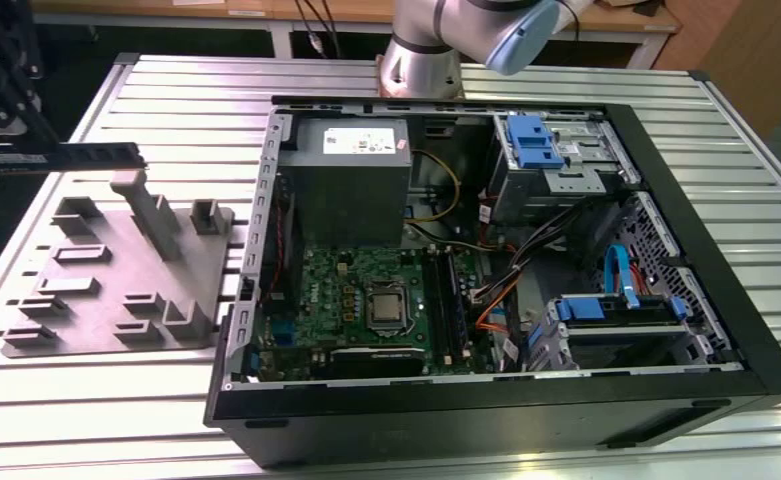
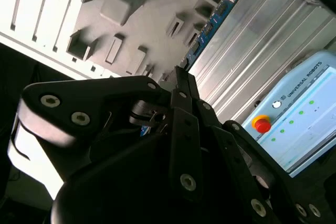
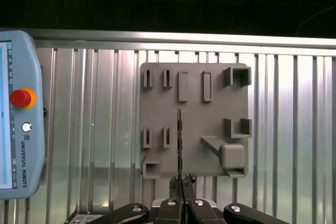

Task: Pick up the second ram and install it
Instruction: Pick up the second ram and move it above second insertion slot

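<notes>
1 open PC case (image 1: 657, 400), near right on slatted surface (image 1: 163, 90). Inside: 1 green motherboard (image 1: 343, 290), 1 PSU (image 1: 350, 180) w/ 1 white label, 2 blue drive brackets (image 1: 530, 140). Left of case: 1 grey fixture plate (image 1: 110, 290). Above plate's far-left end: hand (image 3: 182, 181) clamped on second ram (image 1: 97, 154), stick level, not touching plate. 1 pendant (image 3: 18, 114) w/ 1 red button (image 3: 20, 98) lies on surface. Arm base (image 1: 424, 60) far.

Bright glare on the slatted table (image 3: 100, 129); computer case (image 1: 497, 415) dim inside.
</notes>
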Controlling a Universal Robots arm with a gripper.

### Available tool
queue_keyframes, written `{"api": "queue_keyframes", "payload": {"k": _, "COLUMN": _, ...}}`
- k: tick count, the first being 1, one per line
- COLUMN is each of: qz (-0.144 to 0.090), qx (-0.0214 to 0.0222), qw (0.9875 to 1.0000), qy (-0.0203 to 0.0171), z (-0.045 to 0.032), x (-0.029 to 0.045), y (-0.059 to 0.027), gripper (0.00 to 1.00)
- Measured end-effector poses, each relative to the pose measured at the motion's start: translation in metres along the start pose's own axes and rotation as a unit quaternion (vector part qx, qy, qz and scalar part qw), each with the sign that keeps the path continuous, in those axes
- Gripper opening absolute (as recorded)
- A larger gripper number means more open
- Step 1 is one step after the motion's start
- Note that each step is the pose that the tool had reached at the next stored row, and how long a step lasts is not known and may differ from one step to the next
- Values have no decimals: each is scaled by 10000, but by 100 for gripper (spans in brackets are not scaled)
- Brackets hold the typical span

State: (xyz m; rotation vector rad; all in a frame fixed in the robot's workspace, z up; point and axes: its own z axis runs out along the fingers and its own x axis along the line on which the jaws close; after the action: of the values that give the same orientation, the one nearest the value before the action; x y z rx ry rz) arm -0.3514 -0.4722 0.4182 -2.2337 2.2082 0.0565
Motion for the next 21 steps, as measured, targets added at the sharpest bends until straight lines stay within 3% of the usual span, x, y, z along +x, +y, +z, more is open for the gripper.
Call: {"api": "queue_keyframes", "payload": {"k": 21, "qz": 0, "qx": 0, "qw": 10000, "qy": 0, "z": -14, "x": 6, "y": -573, "gripper": 11}}
